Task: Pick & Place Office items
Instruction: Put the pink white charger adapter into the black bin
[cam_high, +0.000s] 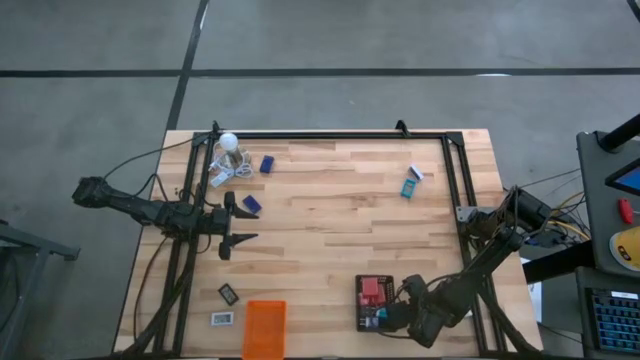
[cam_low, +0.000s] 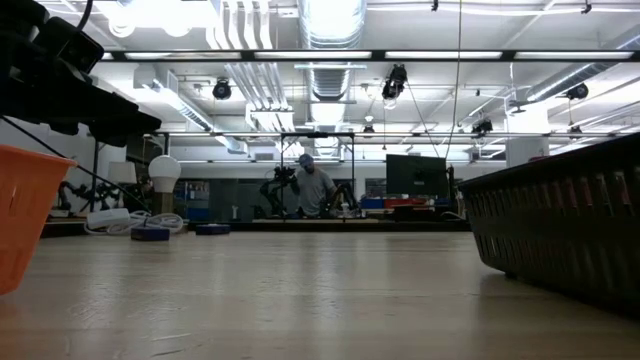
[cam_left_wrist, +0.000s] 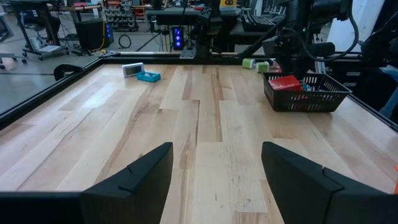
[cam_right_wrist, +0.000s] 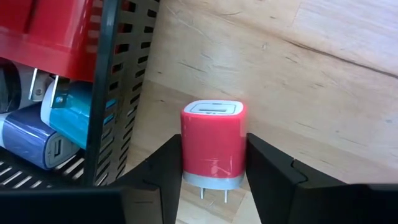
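Pale wooden slatted table (cam_high: 330, 215) carries everything. Black mesh rectangular tray (cam_high: 373, 303) sits at the near edge right of centre, with a red box (cam_high: 371, 289) and small items inside. Right gripper (cam_right_wrist: 213, 163) is just right of that tray, fingers either side of a red plug-in charger cube (cam_right_wrist: 213, 144) (touching, it seems). Orange rectangular tray (cam_high: 265, 328) lies at the near edge, left of the black one. Left gripper (cam_high: 243, 222) hovers mid-left, empty.

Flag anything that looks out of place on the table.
A red charger stands outside the black basket, between the right end effector's fingers, prongs pointing down. Other items still lie scattered across the table.
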